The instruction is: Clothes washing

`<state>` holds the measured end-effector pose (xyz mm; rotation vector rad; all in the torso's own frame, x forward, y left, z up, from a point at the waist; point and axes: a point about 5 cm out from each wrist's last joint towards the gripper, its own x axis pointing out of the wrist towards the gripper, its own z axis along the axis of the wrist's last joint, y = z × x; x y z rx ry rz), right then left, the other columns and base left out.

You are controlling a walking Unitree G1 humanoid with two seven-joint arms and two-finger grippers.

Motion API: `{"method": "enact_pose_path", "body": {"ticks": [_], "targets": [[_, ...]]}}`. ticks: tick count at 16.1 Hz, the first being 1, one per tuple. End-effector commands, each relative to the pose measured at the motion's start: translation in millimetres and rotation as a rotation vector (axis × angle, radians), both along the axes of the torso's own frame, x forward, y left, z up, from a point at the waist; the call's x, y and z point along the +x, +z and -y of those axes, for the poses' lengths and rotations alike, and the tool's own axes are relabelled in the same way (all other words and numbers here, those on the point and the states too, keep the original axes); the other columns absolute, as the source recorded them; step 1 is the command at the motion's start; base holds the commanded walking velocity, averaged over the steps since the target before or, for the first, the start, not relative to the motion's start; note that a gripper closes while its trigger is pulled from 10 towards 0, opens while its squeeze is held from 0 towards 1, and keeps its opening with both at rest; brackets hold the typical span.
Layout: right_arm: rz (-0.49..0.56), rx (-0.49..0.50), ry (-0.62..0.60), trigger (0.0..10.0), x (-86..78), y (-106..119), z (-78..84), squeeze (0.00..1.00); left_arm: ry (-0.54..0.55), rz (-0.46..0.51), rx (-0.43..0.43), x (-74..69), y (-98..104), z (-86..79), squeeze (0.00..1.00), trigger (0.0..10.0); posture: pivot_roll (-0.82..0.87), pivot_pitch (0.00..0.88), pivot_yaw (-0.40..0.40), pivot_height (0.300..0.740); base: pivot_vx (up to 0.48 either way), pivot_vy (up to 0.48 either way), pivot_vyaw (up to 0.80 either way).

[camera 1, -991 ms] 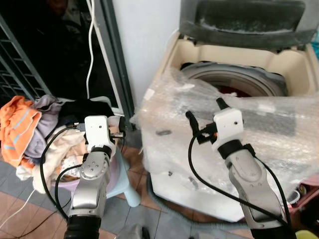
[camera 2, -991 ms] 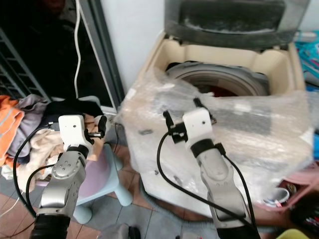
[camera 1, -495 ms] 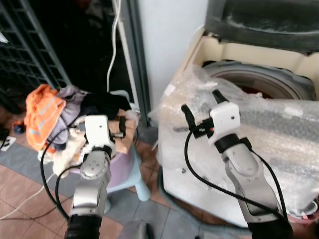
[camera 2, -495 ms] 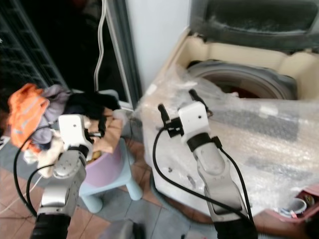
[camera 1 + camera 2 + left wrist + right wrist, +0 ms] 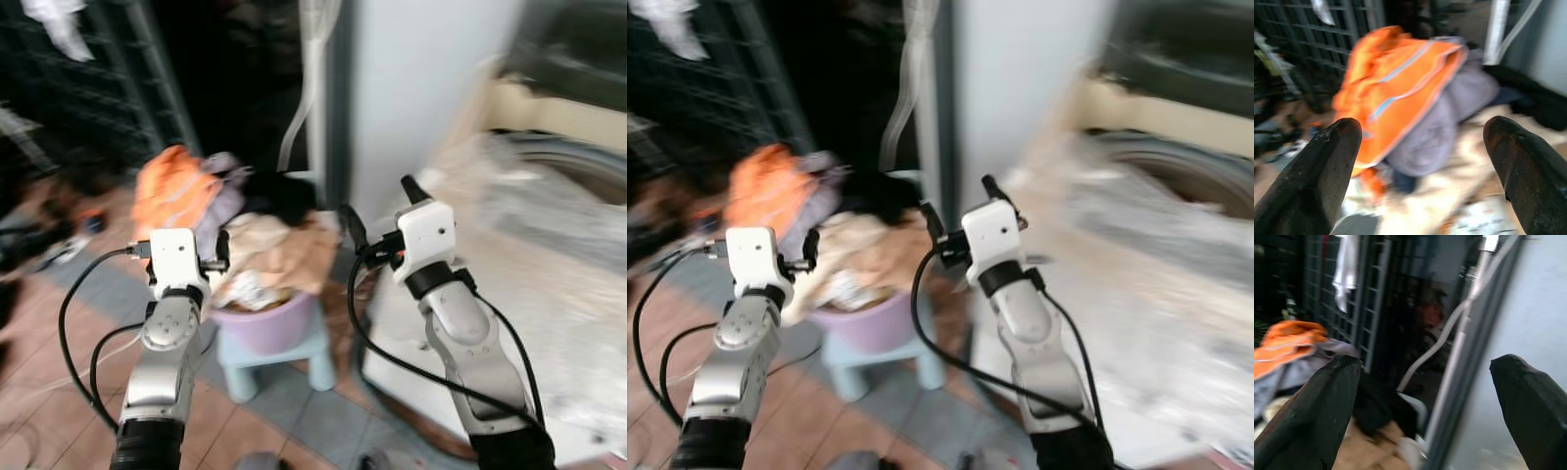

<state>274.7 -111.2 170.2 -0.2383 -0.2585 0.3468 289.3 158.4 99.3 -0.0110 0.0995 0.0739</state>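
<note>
Laundry (image 5: pixel 235 230) sits heaped in a lilac basin (image 5: pixel 266 318), which rests on a pale blue stool (image 5: pixel 279 357) on the tiled floor (image 5: pixel 59 382). Topmost in the heap is an orange garment (image 5: pixel 1396 83) with light stripes, lying over a grey garment (image 5: pixel 1449 122); a black garment (image 5: pixel 284 196) and beige cloth (image 5: pixel 279 255) lie beside them.

Left gripper (image 5: pixel 220 253) — held in the air just short of the heap, at about basin-rim height. Its fingers (image 5: pixel 1317 166) are spread wide and carry nothing; through the wrist camera the orange and grey garments appear between the two tips, apart from both.

Right gripper (image 5: pixel 377 215) — raised between the heap and the washing machine (image 5: pixel 549 294), with the heap on its left and the machine on its right. Its fingers (image 5: pixel 1312 416) are also spread wide and empty. Ahead of them stand a dark metal grille (image 5: pixel 1361 289), a white cloth (image 5: pixel 1345 269) hanging on it, and a white cable (image 5: pixel 1449 328) running down a grey door frame (image 5: pixel 1469 362).

Machine body is wrapped in clear bubble film (image 5: pixel 578 323); its drum opening is blurred. Head-camera pictures are motion-blurred, so finer detail cannot be made out.
</note>
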Motion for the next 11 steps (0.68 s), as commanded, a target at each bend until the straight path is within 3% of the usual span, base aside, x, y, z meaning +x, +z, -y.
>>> {"method": "enact_pose_path", "body": {"ticks": [1,3,5,11], "targets": [[-0.003,-0.006,-0.019,10.0,0.0,-1.6,4.5,0.0,-0.014,-0.004,0.0,-0.2,-0.5,5.3,0.0,10.0,-0.06,0.035,0.081,0.74,0.0,0.48,0.0],[-0.028,0.012,-0.074,10.0,4.4,-3.0,9.4,0.0,-0.017,0.003,-0.001,0.0,0.1,5.5,0.0,10.0,-0.06,0.033,0.08,0.74,0.0,0.45,0.0],[-0.07,0.059,-0.106,10.0,10.1,-5.6,14.0,0.0,-0.019,0.012,0.0,-0.4,1.1,5.4,0.0,10.0,-0.06,0.033,0.08,0.74,0.0,0.0,0.0],[-0.107,0.04,-0.146,10.0,16.2,-9.9,10.7,0.0,-0.008,0.057,-0.001,-1.3,7.8,2.6,0.0,10.0,-0.05,0.037,0.084,0.74,0.0,0.0,0.0]]}}
